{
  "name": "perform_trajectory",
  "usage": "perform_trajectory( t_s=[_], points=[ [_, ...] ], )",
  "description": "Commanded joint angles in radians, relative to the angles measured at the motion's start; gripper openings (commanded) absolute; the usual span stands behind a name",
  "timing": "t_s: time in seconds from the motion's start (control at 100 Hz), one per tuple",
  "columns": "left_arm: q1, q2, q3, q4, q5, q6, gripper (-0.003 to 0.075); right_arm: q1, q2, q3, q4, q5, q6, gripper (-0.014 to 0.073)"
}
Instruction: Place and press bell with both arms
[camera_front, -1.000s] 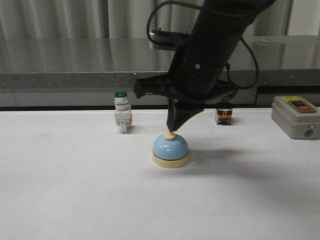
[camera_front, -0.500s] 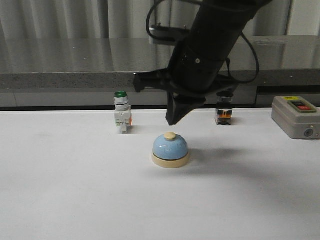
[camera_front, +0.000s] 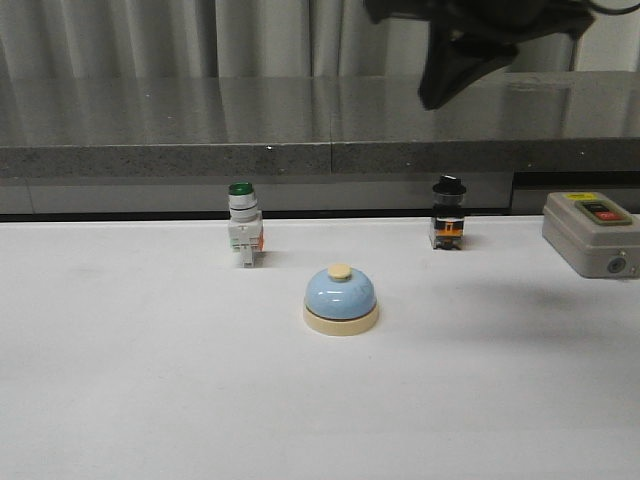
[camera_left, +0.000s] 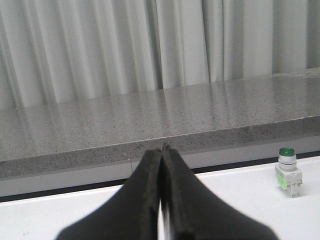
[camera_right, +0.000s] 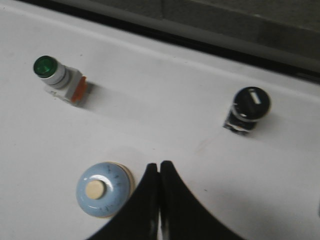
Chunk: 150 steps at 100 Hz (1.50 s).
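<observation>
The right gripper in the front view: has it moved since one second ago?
Yes. The right gripper has risen and shifted right: it touched the button of the bell then, and now hangs high above the black-capped switch, jaws closed.

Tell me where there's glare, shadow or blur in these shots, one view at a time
Front view: soft shadow on the table right of the bell; sheen on the stone counter. Left wrist view: sharp, the shut left gripper a dark silhouette. Right wrist view: slightly soft; the right gripper dark.

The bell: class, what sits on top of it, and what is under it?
A cream button sits on top of the blue bell. Nothing touches it. Under the bell is the white table; the bell's underside is hidden.
</observation>
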Motion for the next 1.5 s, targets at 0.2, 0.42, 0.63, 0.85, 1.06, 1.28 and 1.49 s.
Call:
perform_trajectory(
  t_s=[0.2, 0.42, 0.63, 0.85, 1.06, 1.28, 1.49],
  points=[
    [0.0, -0.033, 0.056, -0.003, -0.077, -0.006, -0.0021, -0.168, -0.305, 0.189, -0.029, -0.074, -0.009, -0.0064],
    [0.0, -0.033, 0.056, -0.003, -0.077, -0.006, -0.0021, -0.254, -0.517, 0.368, -0.03, -0.145, -0.009, -0.0064],
    [0.0, -0.033, 0.056, -0.003, -0.077, -0.006, -0.0021, -0.268, -0.727, 0.54, -0.03, -0.223, -0.009, -0.0064],
    [0.0, -0.033, 0.056, -0.003, -0.077, -0.006, -0.0021, -0.268, -0.938, 0.69, -0.035, -0.225, -0.009, -0.0064],
    [0.0, -0.033, 0.056, -0.003, -0.077, -0.006, -0.0021, -0.268, -1.098, 0.748, -0.035, -0.21, -0.009, -0.0064],
    [0.0, -0.033, 0.056, -0.003, -0.077, -0.006, -0.0021, -0.268, -1.127, 0.748, -0.035, -0.187, -0.009, -0.0064],
    [0.0, -0.033, 0.056, -0.003, -0.077, -0.006, -0.0021, -0.268, -1.127, 0.748, -0.035, -0.187, -0.009, -0.0064]
  ],
)
